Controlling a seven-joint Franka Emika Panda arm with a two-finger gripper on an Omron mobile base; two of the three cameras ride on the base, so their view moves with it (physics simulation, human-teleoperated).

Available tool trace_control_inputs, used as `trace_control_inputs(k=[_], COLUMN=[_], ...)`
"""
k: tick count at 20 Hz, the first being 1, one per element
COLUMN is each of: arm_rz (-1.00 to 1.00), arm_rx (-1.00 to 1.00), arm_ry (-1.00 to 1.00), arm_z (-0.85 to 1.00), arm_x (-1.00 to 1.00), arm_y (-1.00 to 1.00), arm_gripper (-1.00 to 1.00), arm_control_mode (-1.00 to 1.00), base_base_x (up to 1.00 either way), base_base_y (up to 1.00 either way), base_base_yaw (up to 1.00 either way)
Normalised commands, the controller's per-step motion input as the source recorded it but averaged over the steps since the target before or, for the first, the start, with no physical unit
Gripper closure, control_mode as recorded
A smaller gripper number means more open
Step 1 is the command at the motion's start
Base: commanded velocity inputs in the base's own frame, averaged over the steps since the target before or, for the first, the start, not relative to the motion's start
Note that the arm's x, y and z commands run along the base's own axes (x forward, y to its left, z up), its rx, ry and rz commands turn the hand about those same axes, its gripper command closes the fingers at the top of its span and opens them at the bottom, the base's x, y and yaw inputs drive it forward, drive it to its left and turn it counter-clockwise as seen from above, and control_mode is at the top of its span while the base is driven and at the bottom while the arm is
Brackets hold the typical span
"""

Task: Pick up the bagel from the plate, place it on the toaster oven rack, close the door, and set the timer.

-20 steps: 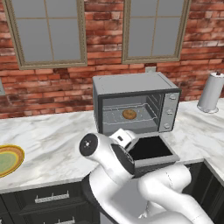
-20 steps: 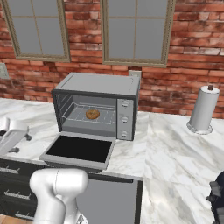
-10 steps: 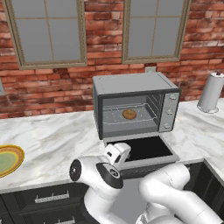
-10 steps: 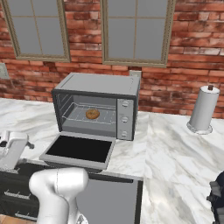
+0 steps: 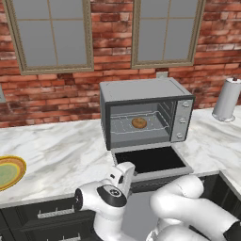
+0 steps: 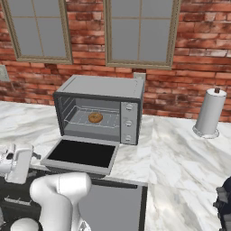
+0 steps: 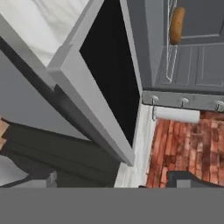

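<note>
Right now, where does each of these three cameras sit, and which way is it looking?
Left base view: behind the arm to its left, looking forward and down at the open toaster oven; the white arm rises at lower right.
Right base view: behind to the right, facing the same oven; the arm rises at lower left.
Hand view: on the hand, rolled sideways, looking along the tool at the door.
Shared: both base views show the bagel on the toaster oven rack and the paper towel roll.

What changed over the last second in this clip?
The arm swung down and leftward, off the open door to below the counter edge; the end effector holds nothing. Unchanged: bagel on the toaster oven rack, door down, plate on the counter.
</note>
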Motion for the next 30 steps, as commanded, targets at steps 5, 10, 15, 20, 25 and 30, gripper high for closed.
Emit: trace_control_inputs(k=[5,10,15,20,25,30], arm_rz=[0.0,0.0,0.0,0.0,0.0,0.0], arm_rx=[-0.06,0.0,0.0,0.0,-0.02,-0.03], arm_ry=[0.0,0.0,0.0,-0.01,-0.18,-0.39], arm_z=[-0.28,-0.21,-0.26,-0.18,0.05,0.42], arm_x=[0.37,0.5,0.46,0.38,0.22,0.3], arm_y=[0.0,0.01,0.06,0.05,0.0,0.0], arm_gripper=[-1.0,-1.0,-1.0,-1.0,-1.0,-1.0], arm_control_mode=[-1.0,-1.0,-1.0,-1.0,-1.0,-1.0], base_base_x=[0.0,0.0,0.0,0.0,0.0,0.0], base_base_y=[0.0,0.0,0.0,0.0,0.0,0.0], base_base_yaw=[0.0,0.0,0.0,0.0,0.0,0.0])
